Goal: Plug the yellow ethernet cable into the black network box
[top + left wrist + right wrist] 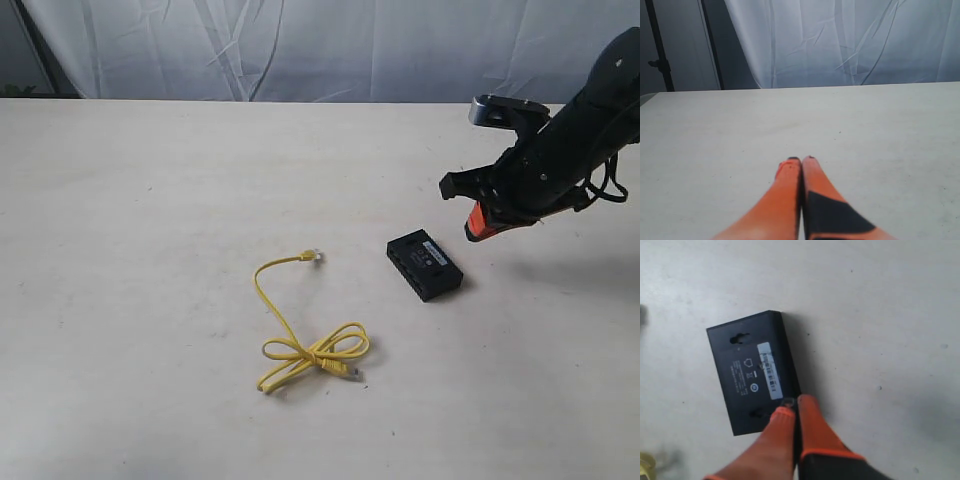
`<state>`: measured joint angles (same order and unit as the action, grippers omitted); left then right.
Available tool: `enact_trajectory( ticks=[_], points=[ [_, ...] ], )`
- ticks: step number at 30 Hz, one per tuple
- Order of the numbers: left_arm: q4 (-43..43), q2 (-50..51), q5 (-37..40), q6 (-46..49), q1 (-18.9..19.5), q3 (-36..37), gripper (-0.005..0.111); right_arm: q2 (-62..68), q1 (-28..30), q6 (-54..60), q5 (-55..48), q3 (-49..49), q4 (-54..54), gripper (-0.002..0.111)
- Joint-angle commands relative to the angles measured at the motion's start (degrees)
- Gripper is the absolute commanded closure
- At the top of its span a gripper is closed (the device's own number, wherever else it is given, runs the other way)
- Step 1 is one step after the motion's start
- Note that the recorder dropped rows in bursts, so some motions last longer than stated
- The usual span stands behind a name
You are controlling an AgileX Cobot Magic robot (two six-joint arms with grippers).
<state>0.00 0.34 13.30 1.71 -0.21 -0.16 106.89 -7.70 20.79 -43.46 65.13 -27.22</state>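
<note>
The yellow ethernet cable (305,335) lies on the table, looped in a loose bow, one clear plug (314,256) pointing toward the black network box (425,264). That flat box is also in the right wrist view (752,371), label strip up. My right gripper (472,232) hangs above the table just right of the box, its orange fingers pressed together with nothing between them (794,404). My left gripper (801,161) is shut too, empty, over bare table; it is out of the exterior view. A bit of yellow cable (645,465) shows at one edge of the right wrist view.
The pale table (150,200) runs back to a white curtain (300,45). A dark stand (657,50) is by the table's far corner in the left wrist view.
</note>
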Motion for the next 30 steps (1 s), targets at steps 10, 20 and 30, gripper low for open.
enact_trajectory(
  ticks=[10,20,30],
  points=[
    [0.0,-0.3,0.0,-0.2,0.1,0.2,0.107,-0.6,0.3,0.2,0.7,-0.2,-0.5,0.108],
    [0.0,-0.3,0.0,-0.1,0.1,0.2,0.107,-0.6,0.3,0.2,0.7,-0.2,-0.5,0.108],
    [0.0,-0.3,-0.1,-0.1,0.1,0.2,0.107,-0.6,0.3,0.2,0.7,-0.2,-0.5,0.108]
  ],
)
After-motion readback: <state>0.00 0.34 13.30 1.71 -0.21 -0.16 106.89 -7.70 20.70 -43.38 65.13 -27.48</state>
